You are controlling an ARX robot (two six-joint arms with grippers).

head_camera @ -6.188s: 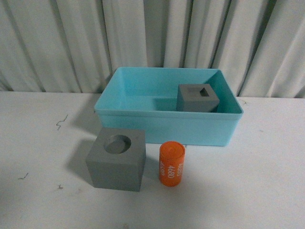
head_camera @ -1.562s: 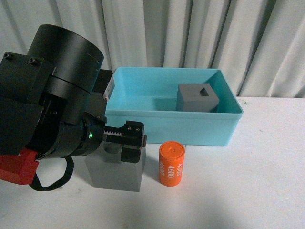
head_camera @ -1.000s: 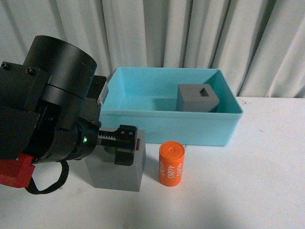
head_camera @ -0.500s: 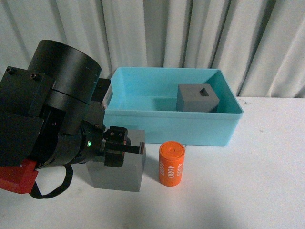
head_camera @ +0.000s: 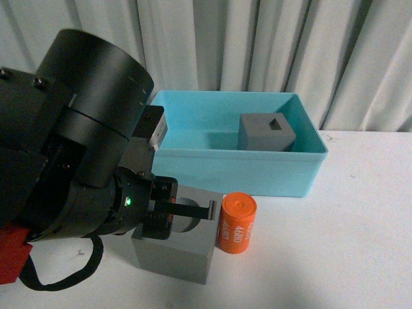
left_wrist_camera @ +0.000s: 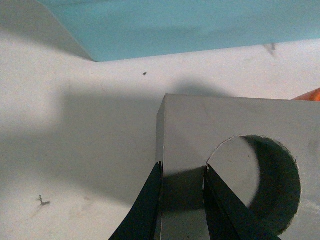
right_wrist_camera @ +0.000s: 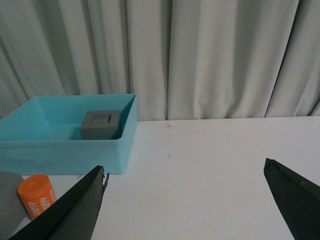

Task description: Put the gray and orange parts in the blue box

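Left gripper (left_wrist_camera: pixel 182 197) clamped on the round-hole cube (head_camera: pixel 183 248).
The left wrist view shows the grip: one jaw outside the cube's wall, the other in the hole. The cube sits before the blue box (head_camera: pixel 257 183), orange cylinder (head_camera: pixel 237 224) just beside it. The box holds the square-hole cube (head_camera: pixel 266 132). The right gripper (right_wrist_camera: pixel 185 200) gapes wide, empty.

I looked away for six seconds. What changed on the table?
The left gripper closed on the round-hole gray cube, one finger in the hole, and dragged it rightward and nearer, nudging the orange cylinder, which now leans slightly. The blue box and the rectangular-hole cube inside stayed put.
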